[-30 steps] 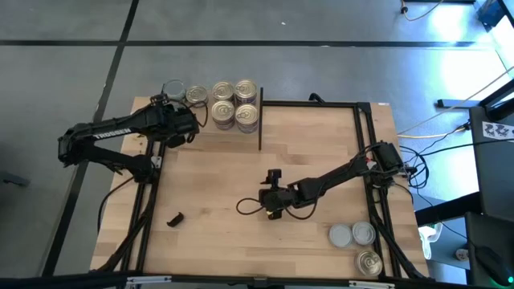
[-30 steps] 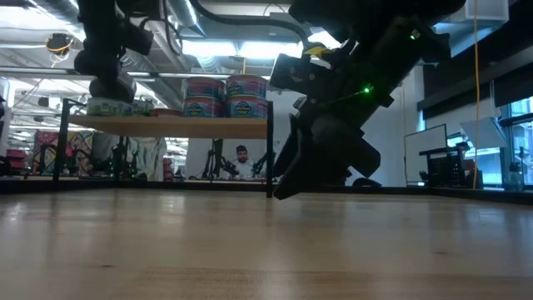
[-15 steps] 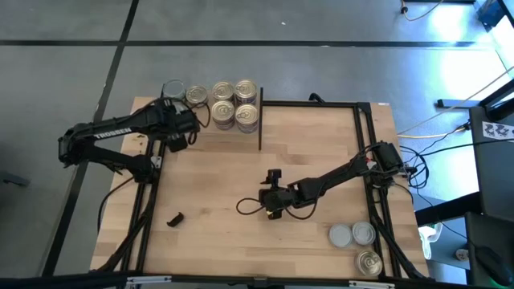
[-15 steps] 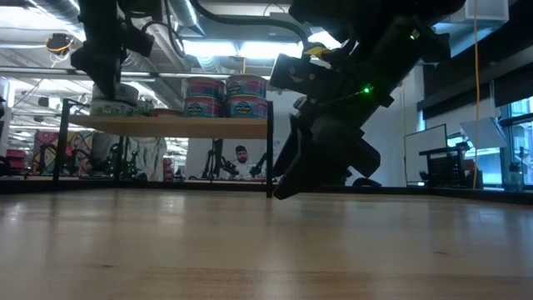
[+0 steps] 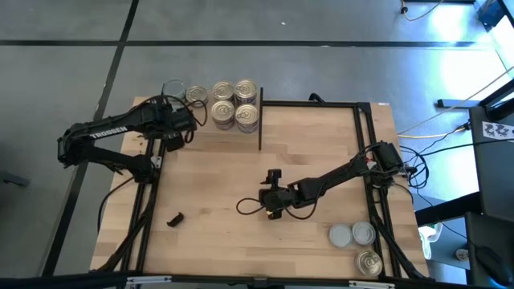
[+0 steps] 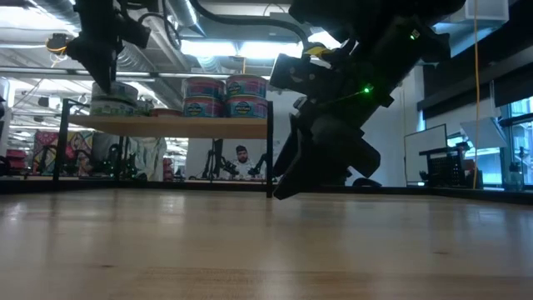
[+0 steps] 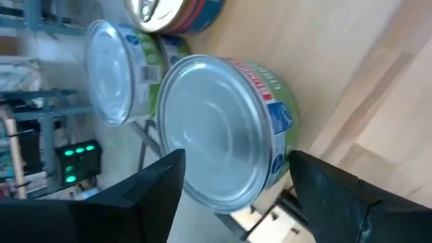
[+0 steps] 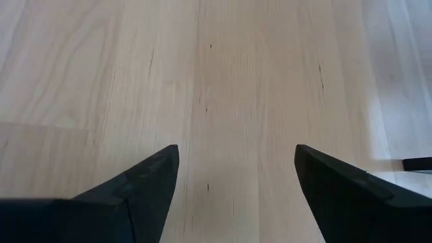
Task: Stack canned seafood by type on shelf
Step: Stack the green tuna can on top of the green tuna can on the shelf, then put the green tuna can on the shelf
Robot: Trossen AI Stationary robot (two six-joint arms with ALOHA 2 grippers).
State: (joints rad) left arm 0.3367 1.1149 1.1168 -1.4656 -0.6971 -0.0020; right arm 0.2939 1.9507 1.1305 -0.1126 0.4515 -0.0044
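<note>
Fingers [image 7: 145, 196] of the left gripper [image 7: 236, 192] spread wide around a silver-topped tin [image 7: 223, 131] on the shelf [image 7: 351, 88], apparently clear of it

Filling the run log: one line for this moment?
left tool: open at tin on shelf | right tool: open, over table

Silver-topped green-label tin [image 7: 223, 128] upright on the light wood shelf [image 5: 217, 135], just ahead of the left gripper [image 5: 178, 128], between its spread fingers, second silver tin [image 7: 118, 71] just beyond, gold-topped stacks [image 5: 234, 104] farther along, three loose tins [image 5: 357, 243] near the right gripper [image 5: 271, 210] on the tabletop
</note>
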